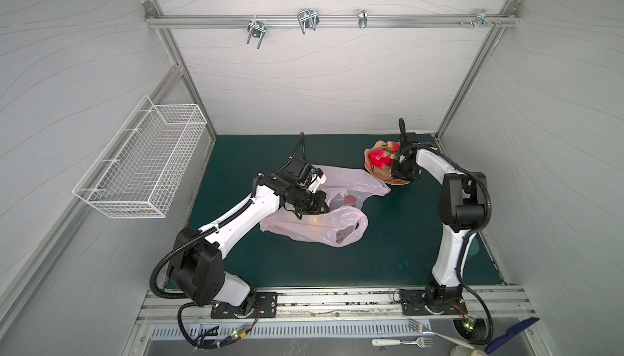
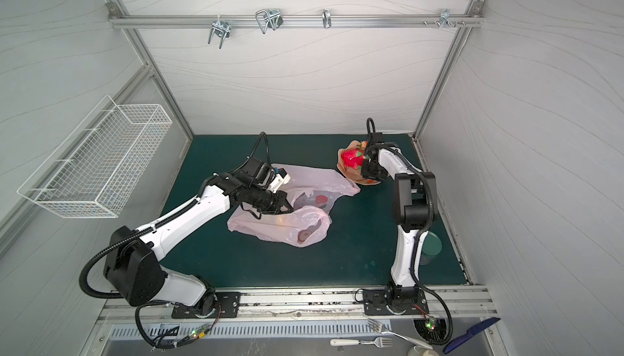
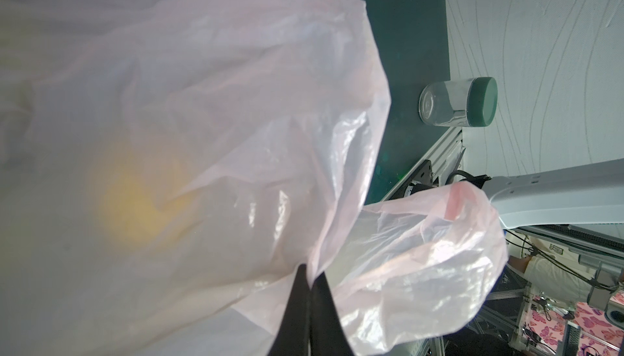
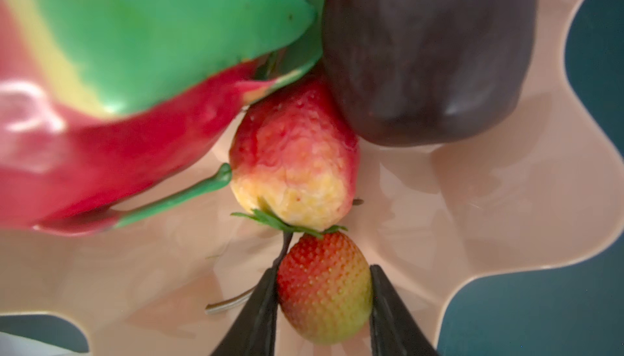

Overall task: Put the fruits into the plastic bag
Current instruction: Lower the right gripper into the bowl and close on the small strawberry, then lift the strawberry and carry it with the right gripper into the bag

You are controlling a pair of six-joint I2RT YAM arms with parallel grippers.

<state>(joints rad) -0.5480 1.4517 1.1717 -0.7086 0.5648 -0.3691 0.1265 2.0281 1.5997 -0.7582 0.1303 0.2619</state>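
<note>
The right pincer (image 4: 324, 270) pinches the strawberry (image 4: 324, 298), likely light and slick, across its middle, while the left pincer (image 3: 311, 271) clamps an edge of the flimsy plastic bag (image 3: 236, 118).

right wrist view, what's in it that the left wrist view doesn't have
Only right wrist: a strawberry between the jaws, a second strawberry, dragon fruit and dark fruit, all on the plate. Only left wrist: the bag pinched in shut jaws, and a jar. Both: the green mat.
</note>
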